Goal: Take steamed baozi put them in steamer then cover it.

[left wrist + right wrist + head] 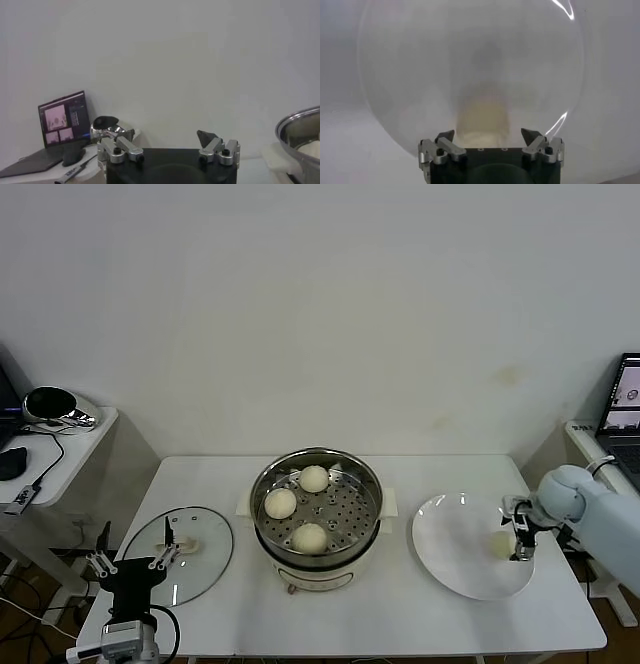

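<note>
The steamer (372,487) stands mid-table, uncovered, with three steamed baozi on its perforated tray (314,478) (280,503) (310,537). Another baozi (499,544) lies on the white plate (455,556) to the right. My right gripper (511,538) is down on the plate, open, one finger on each side of that baozi (482,117) with small gaps; the right wrist view looks across the plate (420,75) past my right gripper (487,134). The glass cover (208,552) lies flat on the table at front left. My left gripper (130,562) hangs open beside it, holding nothing (165,134).
A side table (70,446) on the left carries a shiny metal object (55,406) and a mouse. A laptop (625,399) stands at the far right. The steamer's wall (300,130) shows in the left wrist view. The table's front edge is close to my left arm.
</note>
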Robot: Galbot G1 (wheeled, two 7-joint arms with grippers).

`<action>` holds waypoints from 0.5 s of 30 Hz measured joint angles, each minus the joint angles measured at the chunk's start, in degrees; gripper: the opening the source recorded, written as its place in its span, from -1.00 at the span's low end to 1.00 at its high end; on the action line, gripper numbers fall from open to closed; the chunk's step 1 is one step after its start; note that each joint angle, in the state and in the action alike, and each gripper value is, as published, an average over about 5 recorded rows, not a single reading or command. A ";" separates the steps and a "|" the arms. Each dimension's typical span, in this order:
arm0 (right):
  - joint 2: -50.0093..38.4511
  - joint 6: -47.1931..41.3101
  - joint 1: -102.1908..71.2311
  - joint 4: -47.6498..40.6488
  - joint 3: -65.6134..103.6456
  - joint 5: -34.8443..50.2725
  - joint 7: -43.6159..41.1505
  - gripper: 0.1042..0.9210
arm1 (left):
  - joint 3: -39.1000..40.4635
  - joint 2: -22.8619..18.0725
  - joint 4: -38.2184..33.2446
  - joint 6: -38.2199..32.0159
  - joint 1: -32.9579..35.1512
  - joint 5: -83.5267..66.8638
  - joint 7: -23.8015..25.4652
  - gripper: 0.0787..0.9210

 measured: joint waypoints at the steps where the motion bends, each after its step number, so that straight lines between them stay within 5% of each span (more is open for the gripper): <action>1: 0.05 0.00 -0.12 -0.07 0.05 -0.07 -0.03 0.61 | 0.00 -0.01 0.00 0.00 0.01 0.00 0.00 0.77; 15: 0.49 0.11 0.10 -0.36 0.28 0.10 -0.46 0.21 | 0.05 -0.01 -0.23 -0.01 -0.01 0.02 -0.03 0.77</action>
